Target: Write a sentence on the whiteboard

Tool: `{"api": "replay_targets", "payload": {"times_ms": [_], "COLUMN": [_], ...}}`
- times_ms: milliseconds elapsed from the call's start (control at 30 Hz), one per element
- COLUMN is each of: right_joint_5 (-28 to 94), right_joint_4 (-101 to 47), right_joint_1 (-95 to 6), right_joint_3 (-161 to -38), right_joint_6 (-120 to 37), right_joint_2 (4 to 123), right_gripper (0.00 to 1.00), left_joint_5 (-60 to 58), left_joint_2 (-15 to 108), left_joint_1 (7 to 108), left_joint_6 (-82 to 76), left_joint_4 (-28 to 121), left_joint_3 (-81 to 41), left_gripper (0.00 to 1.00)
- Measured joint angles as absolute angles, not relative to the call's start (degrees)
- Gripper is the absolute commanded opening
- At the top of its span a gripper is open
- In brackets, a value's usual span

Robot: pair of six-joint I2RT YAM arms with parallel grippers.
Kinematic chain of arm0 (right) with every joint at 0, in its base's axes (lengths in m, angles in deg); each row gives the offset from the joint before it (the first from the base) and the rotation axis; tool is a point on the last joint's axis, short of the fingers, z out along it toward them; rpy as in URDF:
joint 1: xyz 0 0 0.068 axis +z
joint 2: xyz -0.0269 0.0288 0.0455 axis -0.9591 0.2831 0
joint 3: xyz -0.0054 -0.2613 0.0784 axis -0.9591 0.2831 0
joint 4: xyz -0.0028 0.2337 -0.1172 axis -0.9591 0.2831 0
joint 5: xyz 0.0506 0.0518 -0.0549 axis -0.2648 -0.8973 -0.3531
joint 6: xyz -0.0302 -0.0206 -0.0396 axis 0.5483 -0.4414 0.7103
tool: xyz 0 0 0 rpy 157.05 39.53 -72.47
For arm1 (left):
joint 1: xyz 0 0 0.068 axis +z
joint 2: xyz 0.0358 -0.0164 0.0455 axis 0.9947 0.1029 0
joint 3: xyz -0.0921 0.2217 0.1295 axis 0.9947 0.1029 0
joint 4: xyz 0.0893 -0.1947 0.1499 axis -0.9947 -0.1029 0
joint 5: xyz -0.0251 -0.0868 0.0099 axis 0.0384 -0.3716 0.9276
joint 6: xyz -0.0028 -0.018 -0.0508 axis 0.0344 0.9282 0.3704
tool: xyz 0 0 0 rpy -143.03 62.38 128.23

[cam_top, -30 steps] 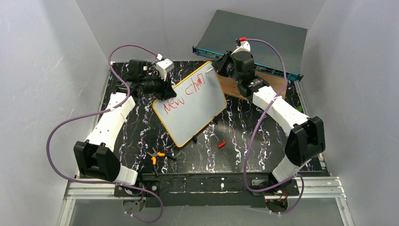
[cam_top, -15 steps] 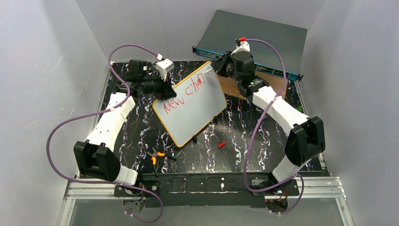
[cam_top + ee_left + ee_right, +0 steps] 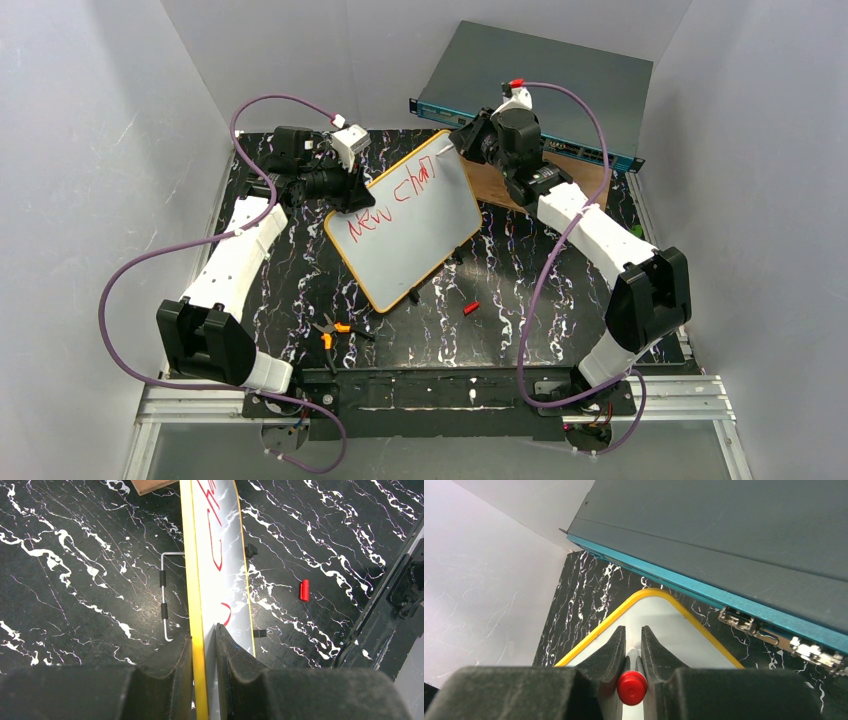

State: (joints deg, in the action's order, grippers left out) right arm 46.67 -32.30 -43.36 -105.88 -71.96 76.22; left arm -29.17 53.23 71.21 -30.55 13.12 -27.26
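The whiteboard (image 3: 415,235), white with an orange-yellow rim, stands tilted in the middle of the table. Red handwriting, the sentence (image 3: 392,202), reads roughly "New Chan" along its upper part. My left gripper (image 3: 352,197) is shut on the board's left edge; the left wrist view shows the rim (image 3: 194,555) between the pads (image 3: 204,636), with red strokes (image 3: 215,550) on the face. My right gripper (image 3: 458,147) is shut on a red-ended marker (image 3: 632,687) and hovers at the board's top corner (image 3: 664,625). The marker's tip is visible.
A red marker cap (image 3: 471,308) lies on the black marbled table near the board's lower right. Orange-handled pliers (image 3: 335,330) lie front left. A brown wooden board (image 3: 492,182) and a grey-and-teal rack unit (image 3: 545,90) sit behind. A wire stand (image 3: 164,595) lies behind the whiteboard.
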Motion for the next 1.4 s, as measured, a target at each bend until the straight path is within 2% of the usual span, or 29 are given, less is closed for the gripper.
{"api": "replay_targets", "payload": {"times_ms": [1400], "right_joint_5": [45.53], "right_joint_4": [-34.05], "right_joint_1": [-42.77], "right_joint_3": [-103.74], "right_joint_6": [-73.54], "right_joint_2": [77.90], "right_gripper": [0.01], "left_joint_5": [-28.25], "left_joint_2": [53.23], "left_joint_1": [71.28], "left_joint_6": [-30.14], "left_joint_4": [12.86], "left_joint_3": [-27.26], "left_gripper": [0.00]}}
